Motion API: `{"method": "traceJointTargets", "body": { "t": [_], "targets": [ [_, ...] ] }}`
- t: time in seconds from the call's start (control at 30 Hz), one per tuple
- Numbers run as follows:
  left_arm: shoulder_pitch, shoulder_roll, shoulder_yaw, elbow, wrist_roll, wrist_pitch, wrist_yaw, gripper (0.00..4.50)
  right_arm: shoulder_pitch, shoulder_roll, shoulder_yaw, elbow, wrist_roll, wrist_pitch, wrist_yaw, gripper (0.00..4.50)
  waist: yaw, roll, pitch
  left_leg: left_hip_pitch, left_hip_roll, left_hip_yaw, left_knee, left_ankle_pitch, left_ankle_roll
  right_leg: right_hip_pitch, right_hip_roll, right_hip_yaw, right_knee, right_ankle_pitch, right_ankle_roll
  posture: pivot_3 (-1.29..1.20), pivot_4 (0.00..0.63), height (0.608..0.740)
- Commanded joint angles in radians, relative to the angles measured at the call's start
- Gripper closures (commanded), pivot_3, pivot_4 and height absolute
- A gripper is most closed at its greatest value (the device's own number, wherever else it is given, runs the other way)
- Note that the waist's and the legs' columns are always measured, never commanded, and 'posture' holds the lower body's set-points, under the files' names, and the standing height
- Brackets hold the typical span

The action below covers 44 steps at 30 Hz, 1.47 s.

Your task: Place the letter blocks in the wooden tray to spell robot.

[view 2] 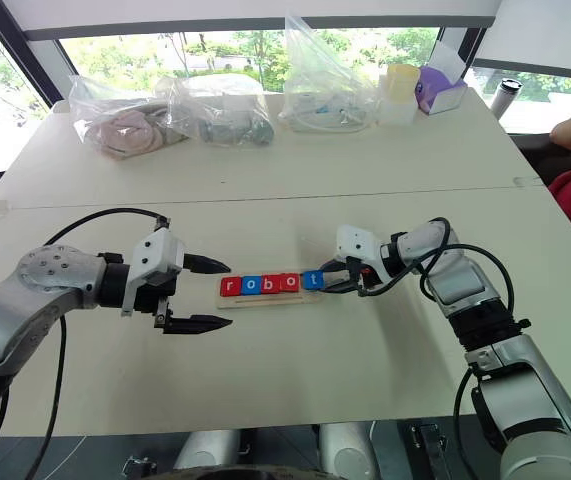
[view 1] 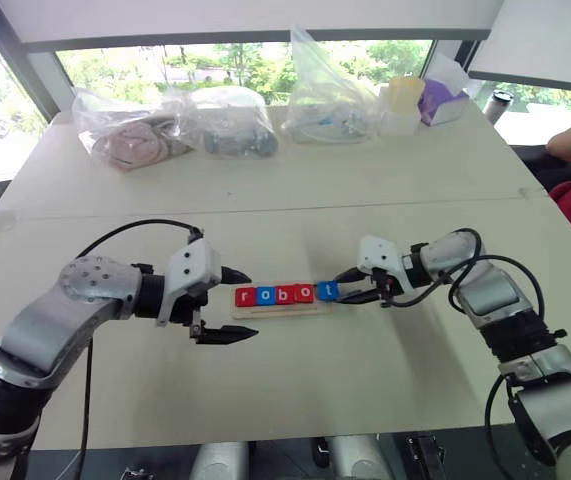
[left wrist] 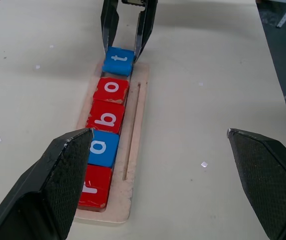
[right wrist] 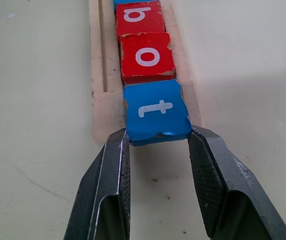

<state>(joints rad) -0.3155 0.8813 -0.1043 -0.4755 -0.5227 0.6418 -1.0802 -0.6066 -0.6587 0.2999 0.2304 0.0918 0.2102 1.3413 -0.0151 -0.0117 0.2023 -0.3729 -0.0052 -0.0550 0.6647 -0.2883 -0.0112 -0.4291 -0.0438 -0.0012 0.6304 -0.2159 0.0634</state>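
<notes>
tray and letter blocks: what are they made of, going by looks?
Wooden tray: pale unfinished wood, matte, grain-like texture, a groove along it. Letter blocks: probably wood under glossy red or blue paint; chipped edges show a pale core, white printed letters.

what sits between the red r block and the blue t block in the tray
Three blocks: a blue o, a red b and a red o, touching in a row along the wooden tray, seen from the left wrist.

Glossy painted letter blocks [right wrist: 147,56] with chipped edges, pale raw-wood tray [left wrist: 135,145], matt off-white bench [view 1: 365,190], right end effector [right wrist: 157,145] pads [right wrist: 208,165] black, fine-textured rubber.
</notes>
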Motion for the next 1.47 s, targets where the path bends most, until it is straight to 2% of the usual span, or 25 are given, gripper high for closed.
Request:
{"method": "traceJointTargets", "body": {
  "t": [0.03,0.47,0.5,0.57,0.63,0.67,0.9,1.07,1.17,1.23,1.37,1.47],
  "targets": [
    [-0.004,-0.002,0.005,-0.030,-0.004,-0.004,0.004,0.00,-0.010,0.013,0.001,-0.027,-0.001,-0.007,-0.005,3.43,0.000,0.000,0.000,0.000,0.000,0.000,0.000,0.000,0.000,0.000,0.000,0.000,0.000,0.000,0.000,0.00,0.150,0.740],
    [0.002,-0.008,-0.005,-0.029,0.016,-0.014,0.008,0.00,-0.003,0.044,0.010,-0.039,-0.005,0.004,-0.025,3.43,0.000,0.000,0.000,0.000,0.000,0.000,0.000,0.000,0.000,0.000,0.000,0.000,0.000,0.000,0.000,0.00,0.150,0.740],
    [0.002,-0.008,-0.005,-0.030,0.016,-0.013,0.009,0.00,-0.001,0.043,0.009,-0.043,-0.003,0.007,-0.026,2.36,0.000,0.000,0.000,0.000,0.000,0.000,0.000,0.000,0.000,0.000,0.000,0.000,0.000,0.000,0.000,0.00,0.150,0.740],
    [0.003,-0.010,-0.007,-0.028,0.019,-0.014,0.009,0.00,0.000,0.045,0.003,-0.050,-0.006,0.005,-0.039,1.58,0.000,0.000,0.000,0.000,0.000,0.000,0.000,0.000,0.000,0.000,0.000,0.000,0.000,0.000,0.000,0.00,0.150,0.740],
    [0.004,-0.010,-0.007,-0.023,0.021,-0.018,0.009,0.00,-0.003,0.046,-0.010,-0.063,-0.002,0.012,-0.054,0.40,0.000,0.000,0.000,0.000,0.000,0.000,0.000,0.000,0.000,0.000,0.000,0.000,0.000,0.000,0.000,0.00,0.150,0.740],
    [0.003,-0.010,-0.007,-0.021,0.021,-0.019,0.008,0.00,-0.005,0.044,-0.018,-0.071,0.004,0.021,-0.061,0.02,0.001,0.000,0.000,0.000,0.000,0.000,0.000,0.000,0.000,0.000,0.000,0.000,0.000,0.000,0.000,0.00,0.150,0.740],
    [0.003,-0.002,0.015,0.003,0.023,-0.022,0.000,0.00,0.008,0.027,-0.089,-0.165,0.074,0.129,-0.101,0.02,0.001,0.000,0.000,0.000,0.000,0.000,0.000,0.000,0.000,0.000,0.000,0.000,0.000,0.000,0.000,0.00,0.150,0.740],
    [0.033,0.017,0.052,-0.004,0.009,-0.008,0.002,0.00,0.079,-0.004,-0.129,-0.270,0.098,0.191,-0.148,0.02,0.002,0.000,0.000,0.000,0.000,0.000,0.000,0.000,0.000,0.000,0.000,0.000,0.000,0.000,0.000,0.00,0.150,0.740],
    [0.145,0.055,0.192,-0.033,-0.062,0.075,0.028,0.00,0.199,-0.055,-0.265,-0.467,0.207,0.378,-0.209,0.02,0.002,0.000,0.000,-0.001,0.001,-0.001,0.000,0.000,0.000,0.000,0.000,0.000,0.000,0.000,0.001,0.00,0.150,0.740],
    [0.197,0.068,0.235,-0.057,-0.080,0.098,0.044,0.00,0.237,-0.074,-0.302,-0.539,0.247,0.445,-0.236,0.02,0.002,0.000,0.000,-0.001,0.002,-0.003,-0.001,0.000,0.000,-0.001,-0.001,0.000,0.000,0.000,0.001,0.00,0.150,0.740],
    [0.333,0.027,0.396,-0.131,-0.150,0.172,0.145,0.00,0.357,-0.072,-0.399,-0.700,0.339,0.595,-0.339,0.02,0.003,-0.001,0.000,0.001,0.002,-0.003,-0.001,0.000,0.000,0.000,-0.002,0.000,0.000,-0.002,-0.002,0.00,0.150,0.740],
    [0.439,-0.002,0.496,-0.168,-0.152,0.194,0.209,0.00,0.462,-0.029,-0.464,-0.795,0.383,0.683,-0.450,0.02,0.004,-0.001,-0.001,0.001,0.002,-0.003,0.000,0.000,0.000,0.000,-0.001,0.000,0.000,-0.004,0.001,0.00,0.150,0.740]
  ]
}}
